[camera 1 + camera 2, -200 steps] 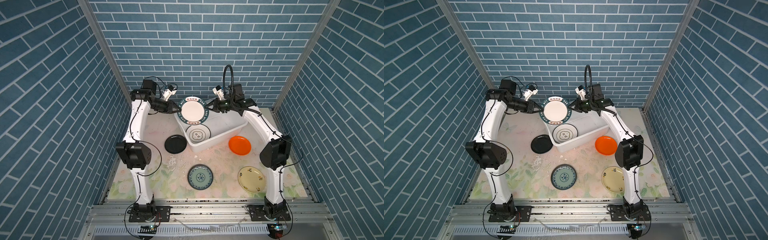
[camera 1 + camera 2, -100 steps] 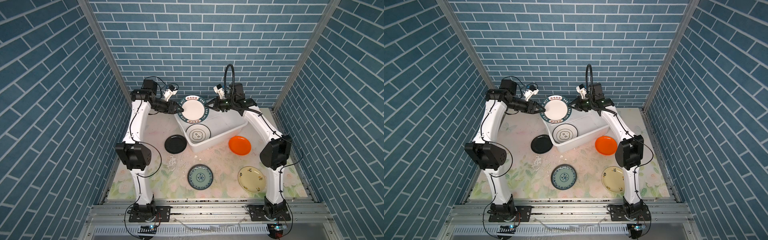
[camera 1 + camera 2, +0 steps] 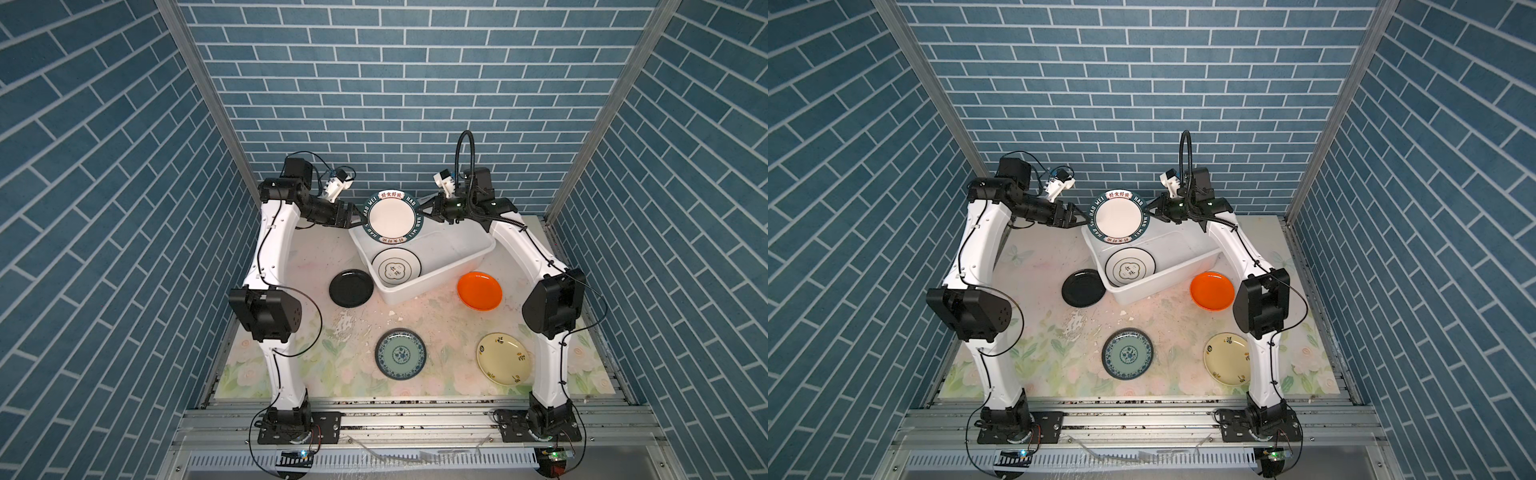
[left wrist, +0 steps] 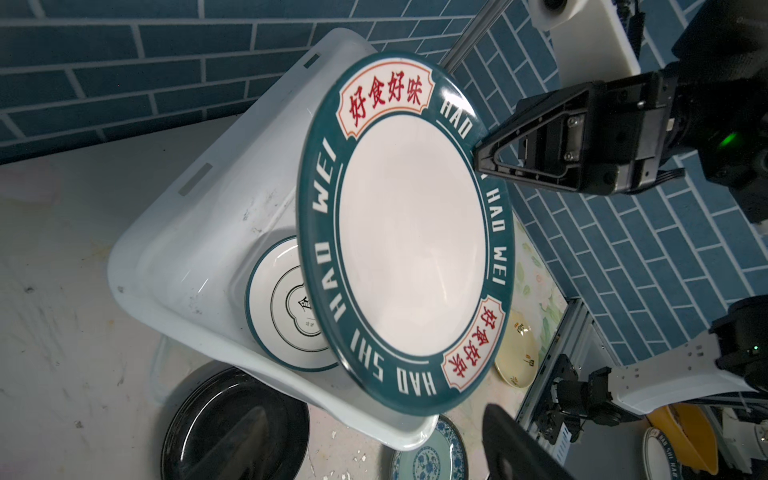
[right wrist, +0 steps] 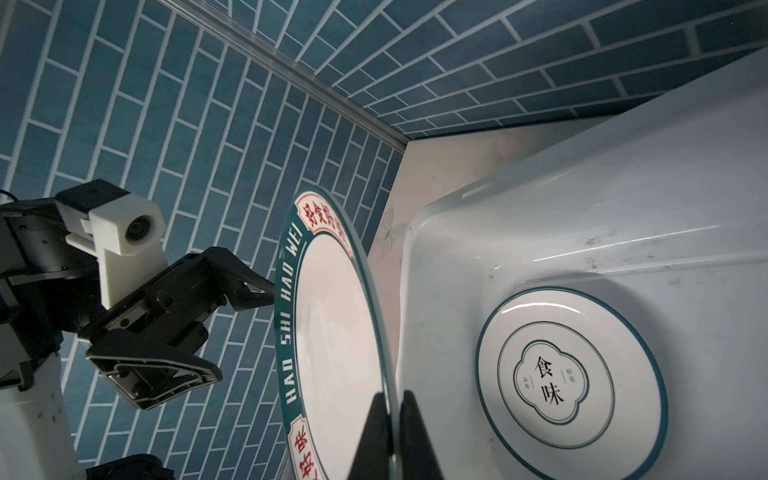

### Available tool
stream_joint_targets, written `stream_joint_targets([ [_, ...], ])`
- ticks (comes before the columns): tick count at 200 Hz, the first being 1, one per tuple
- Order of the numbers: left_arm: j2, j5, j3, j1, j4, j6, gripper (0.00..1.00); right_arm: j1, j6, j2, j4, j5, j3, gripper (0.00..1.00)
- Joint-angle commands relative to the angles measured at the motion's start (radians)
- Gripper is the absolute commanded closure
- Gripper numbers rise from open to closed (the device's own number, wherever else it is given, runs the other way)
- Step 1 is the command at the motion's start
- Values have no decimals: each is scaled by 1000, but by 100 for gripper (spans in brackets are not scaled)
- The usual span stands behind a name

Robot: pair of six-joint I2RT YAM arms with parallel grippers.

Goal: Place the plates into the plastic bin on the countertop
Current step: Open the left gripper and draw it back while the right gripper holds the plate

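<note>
My right gripper [image 5: 390,399] is shut on the rim of the white plate with the dark lettered rim [image 3: 392,216], which hangs tilted over the far left corner of the plastic bin [image 3: 436,282]. My left gripper [image 3: 356,214] stands open just left of that plate, with its fingers [image 5: 266,291] off the rim. A white plate with a quatrefoil emblem [image 3: 396,268] lies in the bin. On the countertop [image 3: 316,257] lie a black plate [image 3: 351,288], an orange one [image 3: 479,291], a teal patterned one [image 3: 400,354] and a cream-yellow one [image 3: 503,358].
The bin sits askew at the back, close to the blue brick wall [image 3: 395,124]. The black plate touches its left side. A grey metal rail [image 3: 415,419] runs along the front edge, where both arm bases are mounted. The right arm's elbow [image 3: 552,303] hangs beside the orange plate.
My left gripper has opened and let go of the lettered plate's rim. The right gripper keeps hold, and the plate has shifted a little toward the back.
</note>
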Motion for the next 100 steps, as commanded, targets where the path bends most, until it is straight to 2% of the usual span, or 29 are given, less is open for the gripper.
stream_joint_targets([
  [1, -47, 17, -9, 8, -42, 51, 14, -40, -15, -32, -9, -14, -6, 100],
  [20, -70, 4, -21, 8, -59, 92, 15, -83, -88, -22, -119, -18, 17, 100],
  [42, -91, -60, -25, 8, -62, 113, 15, -113, -148, -14, -193, -8, 19, 100],
  [69, -99, -198, -8, 5, -35, 116, 14, -115, -166, 7, -190, 5, -8, 100],
  [100, -72, -277, 64, 5, -50, 182, 14, -112, -180, 45, -176, 26, -18, 100],
])
